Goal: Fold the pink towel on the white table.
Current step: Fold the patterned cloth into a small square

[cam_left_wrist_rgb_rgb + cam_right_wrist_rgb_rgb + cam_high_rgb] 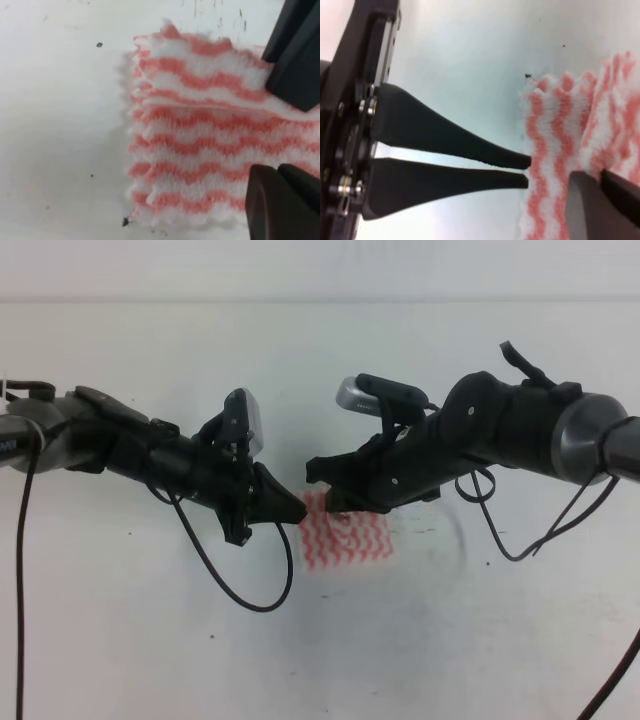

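Note:
The pink towel (350,535) lies folded into a small square on the white table (450,640), between my two arms. In the left wrist view the towel (190,140) shows stacked layers with a fold line across it. My left gripper (298,510) sits at its left edge. In the right wrist view the left gripper (528,171) has its fingers nearly together, tips at the towel's (555,125) fuzzy edge, with no cloth visible between them. My right gripper (325,490) is over the towel's upper edge, and its dark tip (295,65) rests on the top layer, fingers together (602,200).
A black cable (250,590) loops down from the left arm onto the table, and another cable (510,540) hangs from the right arm. The table's back edge (320,300) meets a pale wall. Small dark specks (99,45) dot the surface.

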